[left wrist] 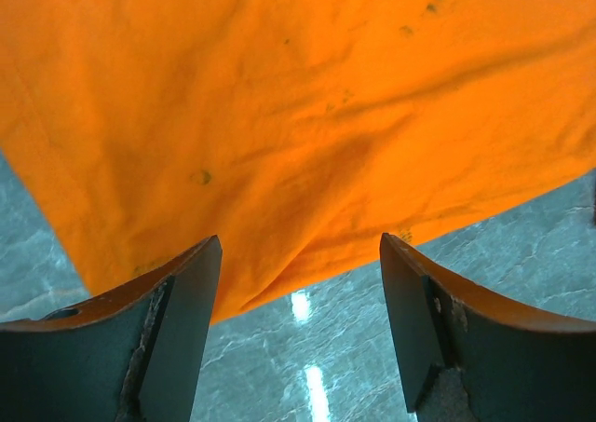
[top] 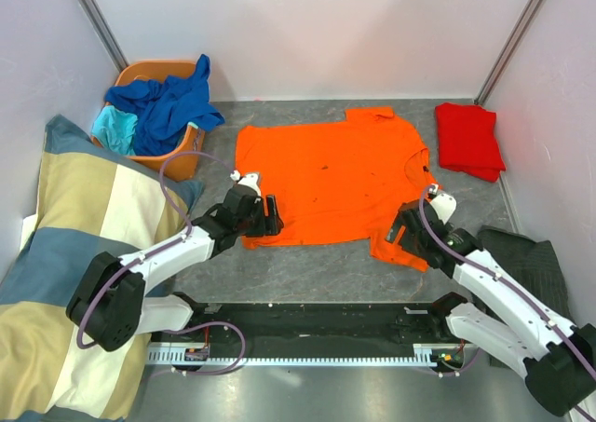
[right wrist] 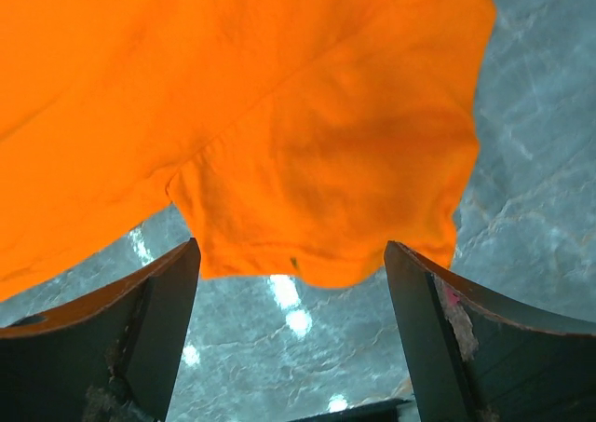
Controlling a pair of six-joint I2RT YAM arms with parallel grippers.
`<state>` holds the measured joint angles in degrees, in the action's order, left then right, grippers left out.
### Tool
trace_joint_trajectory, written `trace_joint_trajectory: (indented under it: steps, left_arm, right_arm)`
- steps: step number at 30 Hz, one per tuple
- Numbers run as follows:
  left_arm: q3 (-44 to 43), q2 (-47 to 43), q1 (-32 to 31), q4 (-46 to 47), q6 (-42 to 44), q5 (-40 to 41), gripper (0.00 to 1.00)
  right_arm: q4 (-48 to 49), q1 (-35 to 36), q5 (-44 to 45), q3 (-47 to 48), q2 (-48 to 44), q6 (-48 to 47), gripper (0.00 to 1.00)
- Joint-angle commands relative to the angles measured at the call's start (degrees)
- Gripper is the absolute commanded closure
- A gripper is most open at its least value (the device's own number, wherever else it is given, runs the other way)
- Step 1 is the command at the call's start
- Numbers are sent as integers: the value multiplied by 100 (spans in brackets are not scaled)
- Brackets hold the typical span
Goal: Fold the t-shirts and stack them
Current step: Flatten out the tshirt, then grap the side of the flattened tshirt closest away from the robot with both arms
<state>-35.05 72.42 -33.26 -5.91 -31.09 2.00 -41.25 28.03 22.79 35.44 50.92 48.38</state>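
Observation:
A bright orange t-shirt (top: 331,182) lies spread flat on the grey table. My left gripper (top: 270,219) is open and empty at the shirt's near left corner; the left wrist view shows the shirt's hem (left wrist: 307,161) just ahead of the jaws. My right gripper (top: 399,228) is open and empty at the shirt's near right sleeve (right wrist: 326,180), whose edge lies just ahead of the jaws. A folded red t-shirt (top: 470,140) lies at the back right. Royal blue (top: 172,101) and turquoise (top: 116,129) shirts are heaped in an orange basket (top: 182,159).
A big blue-cream-yellow checked cushion (top: 79,254) covers the left side. A dark grey pinstriped cloth (top: 531,259) lies at the right edge under my right arm. White walls enclose the table at the back and sides.

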Motion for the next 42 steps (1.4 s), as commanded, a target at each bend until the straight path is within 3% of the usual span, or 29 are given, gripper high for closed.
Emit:
trace_joint_trajectory:
  steps: [1, 12, 17, 29, 35, 42]
  left_arm:
    - [156, -115, -32, -6, -354, 450, 23]
    - [-714, 1370, 65, 38, -494, 521, 23]
    - [-951, 1722, 503, -261, -565, 398, 23]
    - [-1118, 1538, 1848, -727, -169, 477, 23]
    - [-1092, 1336, 1849, -385, -213, -138, 23]
    - [-1004, 476, 1752, -261, -81, -174, 21]
  right_arm:
    - [-296, 308, 569, -317, -258, 997, 11]
    - [-146, 361, 718, 138, 296, 550, 9]
    - [-76, 352, 727, 147, 340, 515, 9]
    - [109, 352, 684, 147, 683, 409, 7]
    - [100, 387, 218, -10, 701, 356, 13]
    - [-128, 765, 33, -529, 139, 803, 16]
